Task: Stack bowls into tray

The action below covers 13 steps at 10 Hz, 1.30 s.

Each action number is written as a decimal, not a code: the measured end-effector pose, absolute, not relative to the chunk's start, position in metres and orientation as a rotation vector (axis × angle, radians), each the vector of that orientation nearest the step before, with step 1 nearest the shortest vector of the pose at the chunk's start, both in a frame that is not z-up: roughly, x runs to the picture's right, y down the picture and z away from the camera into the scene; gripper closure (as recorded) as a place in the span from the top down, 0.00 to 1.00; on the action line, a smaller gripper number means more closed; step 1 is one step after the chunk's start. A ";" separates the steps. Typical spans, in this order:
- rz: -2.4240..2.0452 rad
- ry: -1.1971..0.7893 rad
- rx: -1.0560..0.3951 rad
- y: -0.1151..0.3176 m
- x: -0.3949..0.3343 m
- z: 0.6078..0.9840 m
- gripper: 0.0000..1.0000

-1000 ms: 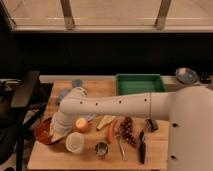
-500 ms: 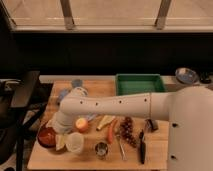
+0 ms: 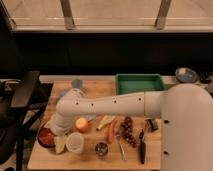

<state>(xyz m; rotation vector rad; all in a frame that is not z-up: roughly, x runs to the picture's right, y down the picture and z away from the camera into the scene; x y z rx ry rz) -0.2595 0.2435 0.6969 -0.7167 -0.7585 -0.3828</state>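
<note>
1. little has shifted over the last second: the arm has dipped slightly toward the lower left of the frame, and the orange-red bowl [image 3: 46,137] shows a touch more of its rim beneath it.
2. the gripper [image 3: 54,131] sits at the end of the white arm, at the bowl's upper right edge, in the lower left of the frame. it is wide open and does not have hold of anything yet.
3. the orange-red bowl rests on the wooden table [image 3: 85,161], near its left edge. i cannot pick out the larger dark purple bowl for certain.
4. the green tray [image 3: 139,83] lies in the upper middle of the frame, well apart from the bowl, and looks empty from here.
5. my read is that the step in hand is getting a grip on the bowl's rim. to do it well, i would pinch one wall of the rim squarely and lift straight up before swinging.
6. the white cup [image 3: 75,143] stands just beside the bowl and the round orange fruit [image 3: 81,124] is near the wrist, so i would clear both with height first, then carry the bowl level toward the tray.
</note>
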 end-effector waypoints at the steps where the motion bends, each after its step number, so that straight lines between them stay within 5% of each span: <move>1: -0.382 -0.751 -0.725 0.252 -0.265 0.702 0.80; 9: -0.317 -0.700 -0.745 0.281 -0.266 0.716 0.79; 13: -0.295 -0.696 -0.746 0.285 -0.266 0.723 0.43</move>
